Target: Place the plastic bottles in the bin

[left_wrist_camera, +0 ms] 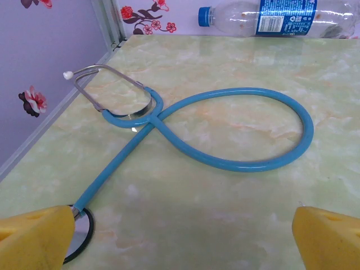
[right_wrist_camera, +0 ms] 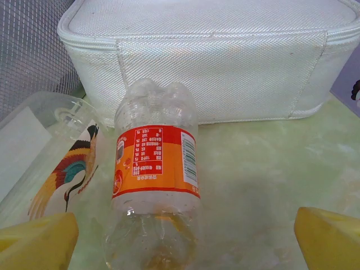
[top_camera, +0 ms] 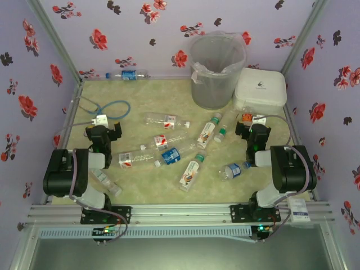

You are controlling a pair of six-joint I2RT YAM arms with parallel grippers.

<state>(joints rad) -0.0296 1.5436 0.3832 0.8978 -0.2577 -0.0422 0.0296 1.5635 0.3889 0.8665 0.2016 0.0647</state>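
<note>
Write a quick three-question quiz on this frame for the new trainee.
1. True or false: the bin stands upright beside the white box.
2. What lies on the table ahead of the left gripper in its wrist view? A. a stethoscope B. a folded towel C. a green cup
3. Fill in: the bottle lying in front of the open right gripper has a label that is mostly ____.

Key: 1 true; 2 A; 3 orange.
</note>
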